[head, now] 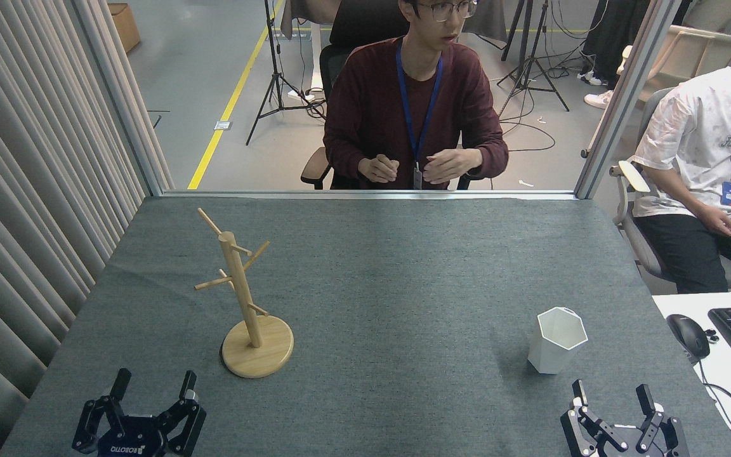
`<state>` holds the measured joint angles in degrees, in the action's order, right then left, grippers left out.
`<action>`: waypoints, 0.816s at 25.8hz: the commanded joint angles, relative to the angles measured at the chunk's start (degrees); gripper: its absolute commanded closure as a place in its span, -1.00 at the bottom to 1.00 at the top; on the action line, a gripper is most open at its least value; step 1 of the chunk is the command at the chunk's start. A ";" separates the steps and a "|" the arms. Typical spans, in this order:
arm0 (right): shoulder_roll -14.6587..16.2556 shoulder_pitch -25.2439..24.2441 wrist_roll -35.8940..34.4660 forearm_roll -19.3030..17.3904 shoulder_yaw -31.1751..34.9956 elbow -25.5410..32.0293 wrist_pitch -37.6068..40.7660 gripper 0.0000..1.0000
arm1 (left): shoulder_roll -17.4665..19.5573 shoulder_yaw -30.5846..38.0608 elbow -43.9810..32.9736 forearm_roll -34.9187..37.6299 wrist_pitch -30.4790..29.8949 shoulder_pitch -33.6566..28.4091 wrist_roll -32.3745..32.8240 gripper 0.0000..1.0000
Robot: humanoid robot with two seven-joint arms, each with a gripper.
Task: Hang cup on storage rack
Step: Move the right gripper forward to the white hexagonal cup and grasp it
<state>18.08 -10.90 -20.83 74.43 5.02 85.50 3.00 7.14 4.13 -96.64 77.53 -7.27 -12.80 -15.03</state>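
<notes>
Both grippers wide apart, empty; white hexagonal faceted cup (556, 339) just beyond my right gripper (612, 397) could tip if nudged.

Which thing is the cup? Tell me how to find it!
Look at the big grey table, then go to its right side, near the robot's right claw. The cup stands upright just beyond it. It is the only white thing on the table, with six flat sides, far from the wooden rack.
</notes>
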 commanded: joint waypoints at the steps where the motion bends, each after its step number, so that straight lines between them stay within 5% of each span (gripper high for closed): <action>1: -0.15 0.00 -0.26 -0.51 0.69 -0.07 -0.54 -0.97 | 0.24 0.00 0.05 0.08 -0.03 0.05 0.09 -0.98; 6: 0.47 1.84 -0.17 -1.22 4.47 -4.29 -0.27 -0.97 | -0.03 0.09 0.40 0.08 0.15 0.05 0.00 -0.98; 9: 0.47 7.38 0.79 -0.34 2.89 -9.91 -0.01 -0.97 | -0.29 0.09 0.31 -0.01 0.06 -0.03 0.00 -0.98; 21: 0.91 17.05 2.02 -0.25 -4.49 -21.16 -0.27 -0.97 | -0.29 0.53 0.22 -0.01 0.33 -0.12 0.00 -0.98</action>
<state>18.98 4.25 -18.84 74.17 1.16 66.59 2.88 6.86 4.49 -96.41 77.55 -7.07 -12.84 -15.03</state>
